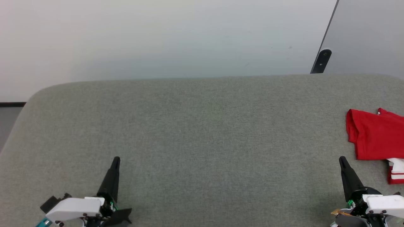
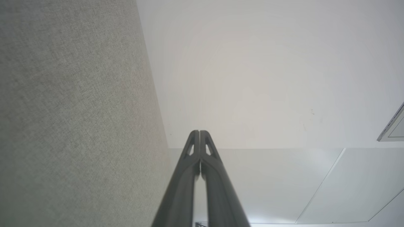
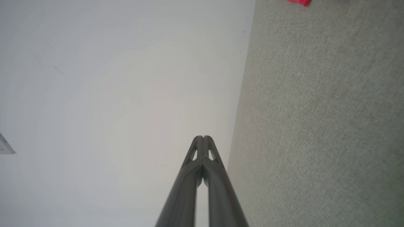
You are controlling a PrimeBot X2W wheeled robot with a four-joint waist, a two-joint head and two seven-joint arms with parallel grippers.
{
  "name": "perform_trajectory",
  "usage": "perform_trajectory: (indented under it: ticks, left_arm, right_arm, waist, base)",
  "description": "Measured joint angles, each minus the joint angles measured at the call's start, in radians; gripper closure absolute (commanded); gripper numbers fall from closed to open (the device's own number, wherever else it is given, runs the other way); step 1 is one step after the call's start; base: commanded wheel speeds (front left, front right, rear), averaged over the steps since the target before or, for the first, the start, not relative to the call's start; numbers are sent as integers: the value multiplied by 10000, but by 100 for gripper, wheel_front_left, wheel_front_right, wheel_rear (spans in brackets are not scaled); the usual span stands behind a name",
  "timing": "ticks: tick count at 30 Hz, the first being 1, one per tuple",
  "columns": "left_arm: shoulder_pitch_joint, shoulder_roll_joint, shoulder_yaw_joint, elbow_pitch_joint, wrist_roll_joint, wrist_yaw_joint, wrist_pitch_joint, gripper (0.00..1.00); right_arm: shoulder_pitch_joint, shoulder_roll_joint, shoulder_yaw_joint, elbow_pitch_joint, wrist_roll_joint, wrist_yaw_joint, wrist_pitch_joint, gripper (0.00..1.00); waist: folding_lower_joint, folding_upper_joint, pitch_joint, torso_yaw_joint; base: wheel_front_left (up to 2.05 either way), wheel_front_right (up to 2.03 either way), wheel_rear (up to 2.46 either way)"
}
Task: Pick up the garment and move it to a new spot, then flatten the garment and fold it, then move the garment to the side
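The garment (image 1: 375, 135), a red T-shirt with a white, red-striped sleeve at its near corner, lies folded at the far right of the grey fabric table (image 1: 202, 132), partly cut off by the picture's edge. A sliver of its red cloth (image 3: 298, 2) shows at the top of the right wrist view. My right gripper (image 1: 341, 159) hovers at the lower right, just left of the garment and apart from it, its fingers pressed shut (image 3: 203, 137) on nothing. My left gripper (image 1: 116, 159) sits at the lower left, far from the garment, also shut (image 2: 199, 131) and empty.
A white wall (image 1: 157, 37) rises behind the table's far edge. A dark bracket (image 1: 322, 61) and a grey panel (image 1: 369, 34) stand at the back right. The table's left corner is rounded, with a strip of floor beyond it (image 1: 8, 116).
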Motion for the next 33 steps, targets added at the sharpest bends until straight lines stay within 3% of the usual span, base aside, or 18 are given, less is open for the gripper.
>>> perform_trajectory:
  ticks: [33]
  left_arm:
    - [-2, -58, 77, 2, 46, -2, 84, 100]
  right_arm:
    - [-1, 2, 0, 0, 0, 0, 0, 100]
  waist:
    - [0, 0, 0, 0]
  base:
    - [0, 0, 0]
